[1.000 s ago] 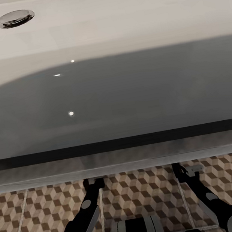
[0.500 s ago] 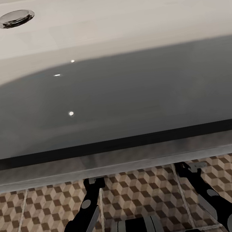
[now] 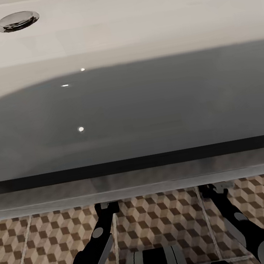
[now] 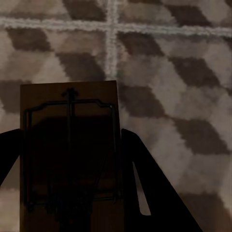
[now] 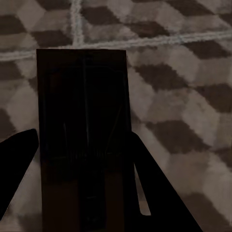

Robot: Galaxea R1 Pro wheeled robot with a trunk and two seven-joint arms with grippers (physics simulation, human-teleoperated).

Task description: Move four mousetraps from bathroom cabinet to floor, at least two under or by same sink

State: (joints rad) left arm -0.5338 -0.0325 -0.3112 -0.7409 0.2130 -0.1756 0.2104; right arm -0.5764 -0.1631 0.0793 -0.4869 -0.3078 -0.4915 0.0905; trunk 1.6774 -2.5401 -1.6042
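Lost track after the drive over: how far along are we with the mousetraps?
Midway. Each wrist view shows a mousetrap between the fingers: left trap, right trap, both over the cube-patterned floor. The head view puts both arms low, at the front edge of the white sink. Neither trap is visibly set down; the other two aren't confirmed.

Two flat mousetraps (image 4: 69, 154) (image 5: 82, 140) above cube-patterned bathroom floor (image 3: 160, 218).

We see the bathroom sink (image 3: 131, 28) ahead, above the bathroom floor (image 3: 40, 252); before it, each tool (image 3: 106, 206) (image 3: 215, 187) holds a mousetrap (image 4: 67, 150) (image 5: 82, 145) over the tiles.
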